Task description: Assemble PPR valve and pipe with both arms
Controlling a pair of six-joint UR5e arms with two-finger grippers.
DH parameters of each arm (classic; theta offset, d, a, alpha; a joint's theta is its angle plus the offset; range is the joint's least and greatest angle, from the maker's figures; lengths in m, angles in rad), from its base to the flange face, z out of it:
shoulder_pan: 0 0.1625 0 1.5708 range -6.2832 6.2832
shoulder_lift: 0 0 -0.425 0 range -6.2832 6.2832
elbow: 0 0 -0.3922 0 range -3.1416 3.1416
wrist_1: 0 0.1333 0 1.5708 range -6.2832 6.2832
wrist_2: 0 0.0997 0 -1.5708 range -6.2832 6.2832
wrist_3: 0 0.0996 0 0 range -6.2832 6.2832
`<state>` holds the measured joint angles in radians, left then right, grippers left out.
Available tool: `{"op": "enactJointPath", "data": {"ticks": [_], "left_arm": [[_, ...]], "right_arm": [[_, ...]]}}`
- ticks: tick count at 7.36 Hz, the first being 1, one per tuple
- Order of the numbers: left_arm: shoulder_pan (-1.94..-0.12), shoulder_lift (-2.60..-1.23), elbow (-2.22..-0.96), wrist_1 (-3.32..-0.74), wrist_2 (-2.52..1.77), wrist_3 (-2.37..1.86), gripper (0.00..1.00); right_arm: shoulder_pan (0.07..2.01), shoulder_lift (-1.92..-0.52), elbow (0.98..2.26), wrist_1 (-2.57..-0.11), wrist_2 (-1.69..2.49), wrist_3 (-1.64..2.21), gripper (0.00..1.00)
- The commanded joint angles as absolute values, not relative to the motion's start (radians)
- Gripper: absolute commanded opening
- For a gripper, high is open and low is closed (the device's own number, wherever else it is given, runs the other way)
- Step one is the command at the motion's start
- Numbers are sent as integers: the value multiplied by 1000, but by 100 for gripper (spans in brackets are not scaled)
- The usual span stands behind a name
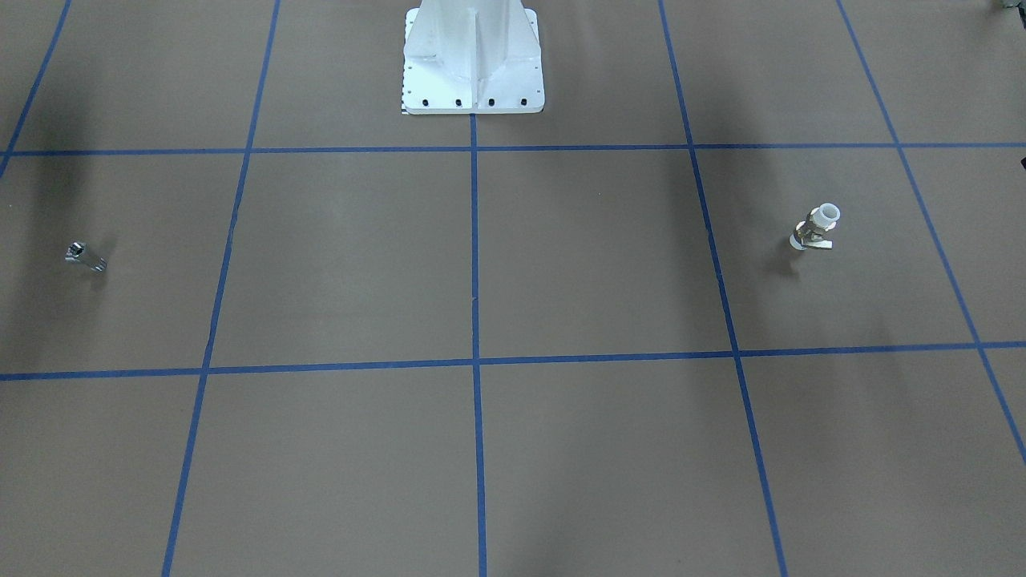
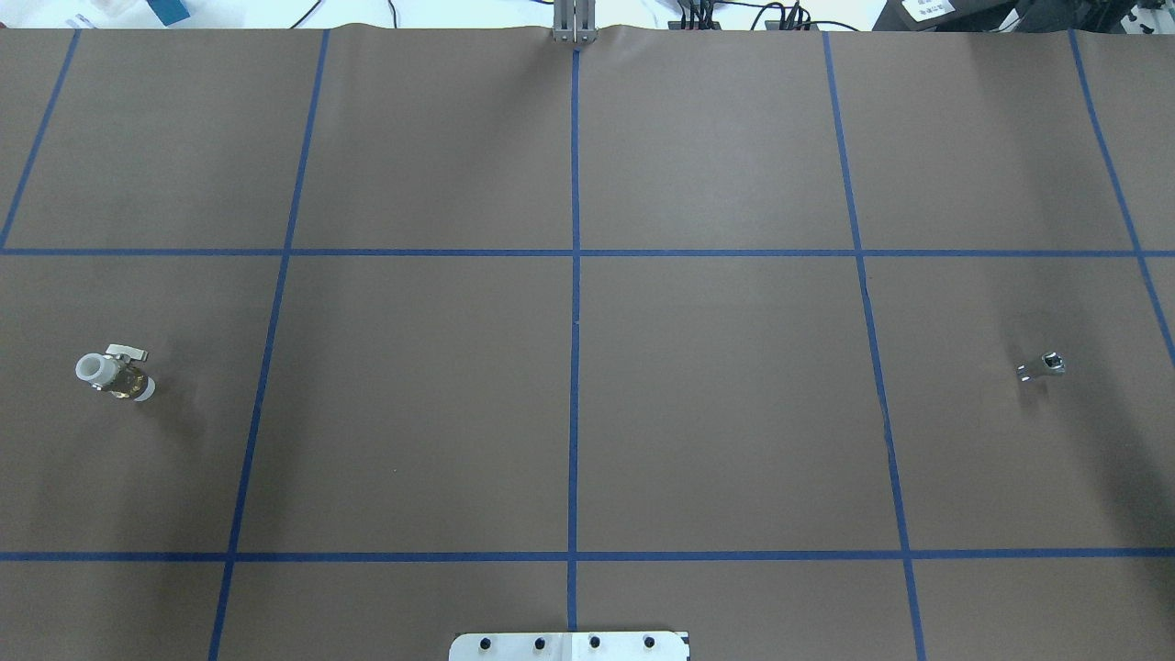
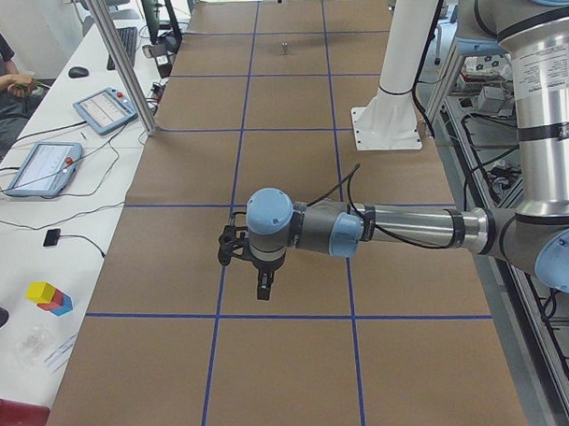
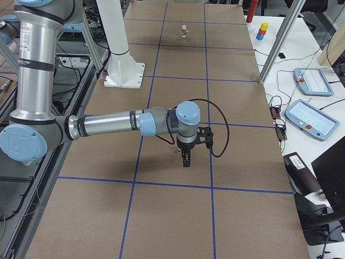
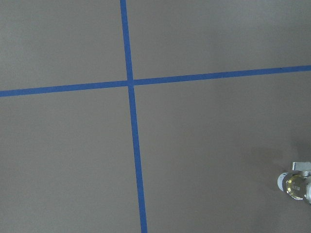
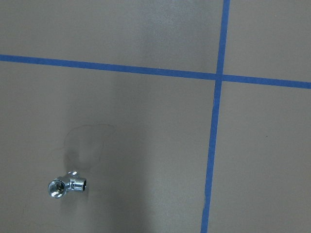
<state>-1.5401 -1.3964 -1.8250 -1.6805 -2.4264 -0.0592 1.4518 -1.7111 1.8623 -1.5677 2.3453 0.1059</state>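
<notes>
So, the PPR valve (image 2: 115,372) is seen close to the left end edge of the desk (image 2: 716,413), roughly midway between the robot-side edge and the far edge. It looks to be stood on one white ring end, with the pale tab handle stuck out sideways toward the far edge. The pipe (image 2: 1042,366) is parked way over by the right end edge, also about midway between the long edges. It seems to be stood up with the wider head on top. The two parts are kept well apart, with the white base column (image 1: 473,64) at the middle of the robot-side edge.

The left hand (image 3: 262,289) is held above the desk, pointed straight down and clear of the surface. In the left wrist view the valve is caught only in the bottom right corner, partly cut off by the frame, so it is placed off to one side of the hand. The right hand (image 4: 185,159) is hung the same way over the right half. The pipe is shown low and left in the right wrist view, untouched.

How wide either hand is set can't be told, since both are seen only from the side views.
</notes>
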Motion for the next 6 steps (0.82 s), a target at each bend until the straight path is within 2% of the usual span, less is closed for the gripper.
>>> {"op": "enactJointPath", "data": {"ticks": [1,6], "left_arm": [[-1540,-1384,-1822,-1698,-2428,-60,100],[-1540,-1384,-1830,-1700,-2428,-55,100]], "right_arm": [[1453,-1715,1862,-1568,2353,106,100],[1454,-1717,1862,-1568,2356,107,100]]}}
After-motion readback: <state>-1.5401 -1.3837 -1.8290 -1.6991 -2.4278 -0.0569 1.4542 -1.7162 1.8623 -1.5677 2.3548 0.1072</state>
